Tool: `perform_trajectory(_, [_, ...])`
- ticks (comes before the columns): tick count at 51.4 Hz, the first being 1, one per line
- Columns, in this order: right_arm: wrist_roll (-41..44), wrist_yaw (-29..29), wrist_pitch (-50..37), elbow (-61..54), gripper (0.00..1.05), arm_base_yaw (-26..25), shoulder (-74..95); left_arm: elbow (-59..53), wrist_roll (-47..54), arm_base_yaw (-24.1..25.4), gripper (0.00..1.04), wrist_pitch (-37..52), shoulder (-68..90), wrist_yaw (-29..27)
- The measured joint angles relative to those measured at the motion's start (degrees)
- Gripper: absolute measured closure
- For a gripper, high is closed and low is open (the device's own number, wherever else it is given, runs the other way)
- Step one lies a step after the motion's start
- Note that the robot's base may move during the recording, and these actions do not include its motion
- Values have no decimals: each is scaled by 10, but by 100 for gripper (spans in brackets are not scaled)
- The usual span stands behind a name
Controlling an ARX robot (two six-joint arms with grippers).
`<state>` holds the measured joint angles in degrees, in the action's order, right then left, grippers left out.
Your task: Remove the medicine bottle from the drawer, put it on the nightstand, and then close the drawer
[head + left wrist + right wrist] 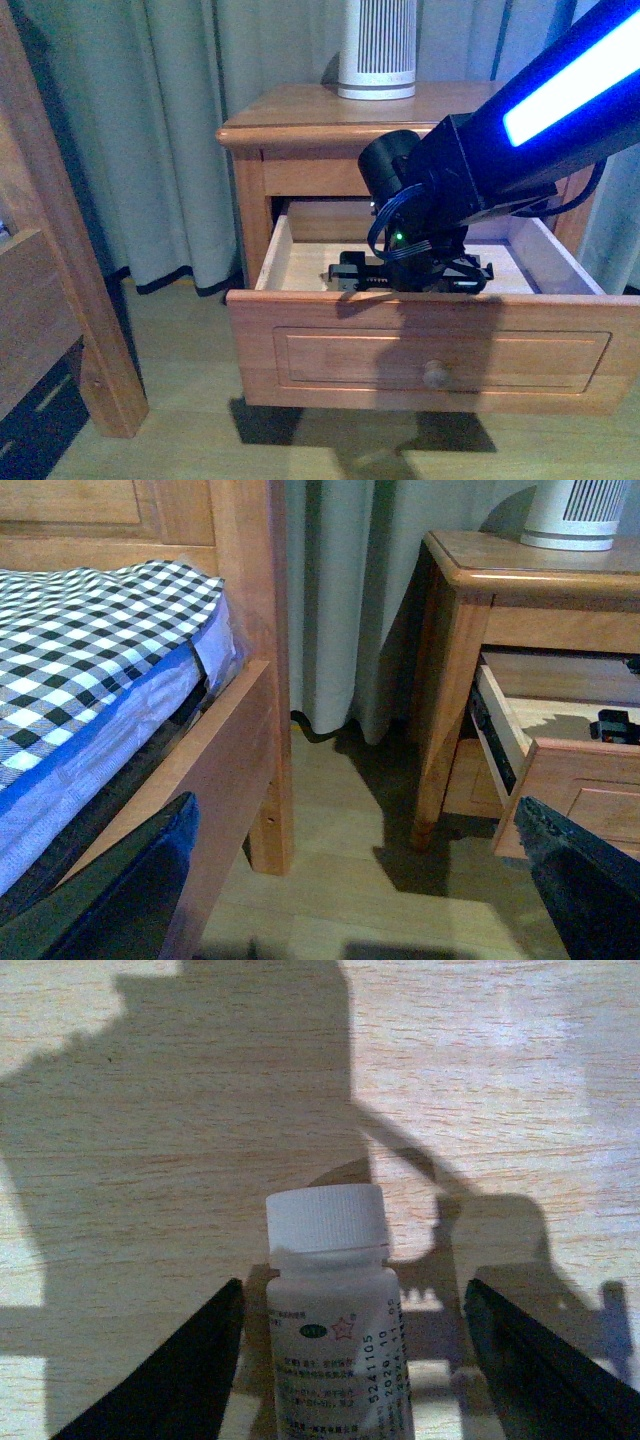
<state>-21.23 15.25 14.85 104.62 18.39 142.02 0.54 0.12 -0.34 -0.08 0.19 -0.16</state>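
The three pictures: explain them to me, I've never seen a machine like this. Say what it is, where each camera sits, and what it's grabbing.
It is a robot with two arms, each ending in jaws. The front view comes from a camera on its body. There the right arm reaches into the open drawer of a wooden nightstand, which has a white ribbed cylinder on top.

The right wrist view looks out between that arm's jaws. A small white medicine bottle sits between them against pale wood. The jaws are open with a gap on either side, so nothing is held yet.

The left wrist view comes from the other wrist. Its jaws are wide open and empty, near a bed with a checked cover, and the nightstand shows from the front.
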Motion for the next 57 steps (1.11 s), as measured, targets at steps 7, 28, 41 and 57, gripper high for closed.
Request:
perform_trajectory(7, [-1,2,-2,0,60,0,0,0,0,0,7,0,0,0])
perform_trajectory(28, [-31,10,13,-27,75,10,-94,0,0,0,7,0,0,0])
perform_trajectory(41, [-64,-9,88,-42,75,38,-218,0,0,0,7,0,0,0])
perform_trajectory(57, [61,77,41,87,75,-69,-242,0,0,0,7,0,0,0])
